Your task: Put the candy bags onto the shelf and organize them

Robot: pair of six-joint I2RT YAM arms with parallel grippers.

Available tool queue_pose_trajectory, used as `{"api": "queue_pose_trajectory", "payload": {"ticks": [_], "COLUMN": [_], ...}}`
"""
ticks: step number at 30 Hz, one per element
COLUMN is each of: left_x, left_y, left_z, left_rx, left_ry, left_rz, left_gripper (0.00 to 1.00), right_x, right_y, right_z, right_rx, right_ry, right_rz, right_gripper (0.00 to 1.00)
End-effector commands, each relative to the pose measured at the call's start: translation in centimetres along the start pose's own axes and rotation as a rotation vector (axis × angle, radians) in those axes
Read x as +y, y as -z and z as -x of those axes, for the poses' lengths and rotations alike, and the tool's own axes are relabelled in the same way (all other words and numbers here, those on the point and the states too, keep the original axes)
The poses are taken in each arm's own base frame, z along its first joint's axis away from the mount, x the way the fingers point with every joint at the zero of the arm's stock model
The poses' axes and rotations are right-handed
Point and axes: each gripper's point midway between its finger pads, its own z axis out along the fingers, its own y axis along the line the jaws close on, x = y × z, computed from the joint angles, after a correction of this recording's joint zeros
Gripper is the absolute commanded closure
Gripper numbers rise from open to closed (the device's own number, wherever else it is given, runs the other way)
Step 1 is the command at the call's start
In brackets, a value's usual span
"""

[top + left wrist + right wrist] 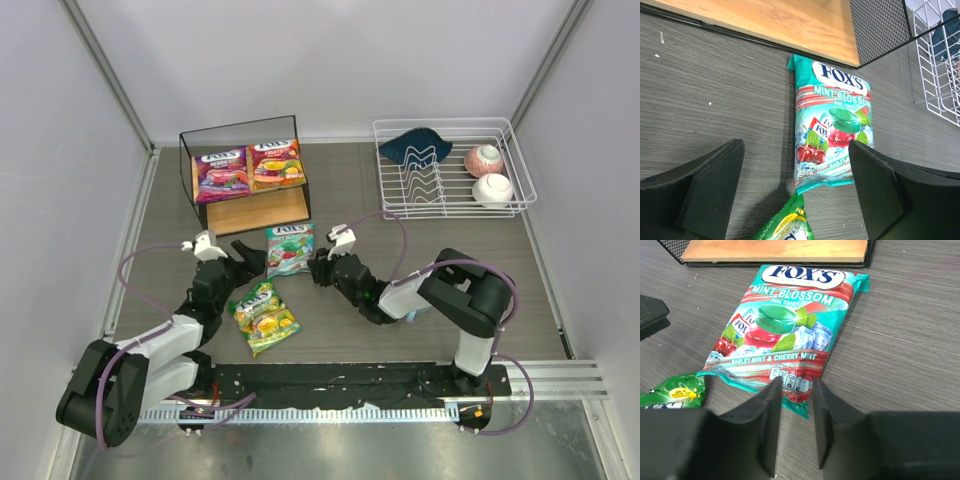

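I see the teal-green bag (pixel 289 248) flat on the bench (pixel 434 246) just before the shelf (pixel 262 210). The yellow-green bag (pixel 264 317) lies near it, by the left jaws, which gape wide. The right jaws stand narrow and empty at its near edge. Both wrist views read "FOX'S MINT BLOSSOM"; the right adds "BARLEY MINT & CHERRY MINT". Only the top view shows the purple bag (pixel 221 174) and red bag (pixel 276 163) on the shelf's upper board; it also shows a wire rack (pixel 445 123) far right.
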Motion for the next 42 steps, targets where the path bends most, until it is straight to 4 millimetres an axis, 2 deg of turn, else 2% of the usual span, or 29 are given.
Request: {"api": "queue_pose_trajectory", "payload": {"ticks": [1, 3, 7, 8, 9, 12, 22, 29, 34, 42], "left_x": [-1.0, -1.5, -1.4, -1.3, -1.4, -1.3, -1.5, -1.0, -0.7, -0.6], "left_y": [0.1, 0.2, 0.2, 0.0, 0.0, -0.7, -2.5, -2.9, -3.3, -3.7], "left_z": [-0.1, -0.5, -1.4, -1.7, -2.0, -2.4, -3.2, -4.2, -4.9, -6.0], "left_rx": [0.002, 0.022, 0.063, 0.076, 0.092, 0.123, 0.183, 0.218, 0.244, 0.280], "left_ry": [0.011, 0.009, -0.007, -0.010, -0.013, -0.016, -0.026, -0.045, -0.054, -0.074], "left_rz": [-0.053, -0.082, -0.091, -0.083, -0.088, -0.070, -0.044, -0.024, -0.012, -0.005], "left_gripper": [0.08, 0.08, 0.11, 0.14, 0.22, 0.29, 0.30, 0.36, 0.38, 0.48], "right_x": [1.3, 1.5, 1.9, 1.9, 2.1, 2.1, 1.0, 0.3, 0.6, 0.8], "right_y": [-0.1, -0.3, -0.5, -0.5, -0.8, -1.3, -2.2, -2.6, -3.1, -3.7], "right_z": [1.6, 1.5, 1.5, 1.1, 1.4, 1.2, 1.4, 0.2, -0.4, -1.4], "right_rx": [-0.076, -0.071, -0.065, -0.049, -0.049, -0.029, 0.004, 0.034, 0.058, 0.085], "right_ry": [-0.095, -0.105, -0.121, -0.115, -0.116, -0.110, -0.133, -0.159, -0.164, -0.168], "right_rz": [0.037, 0.045, 0.059, 0.055, 0.058, 0.042, -0.070, -0.123, -0.123, -0.120], "right_gripper": [0.61, 0.56, 0.53, 0.53, 0.53, 0.52, 0.51, 0.52, 0.54, 0.60]}}
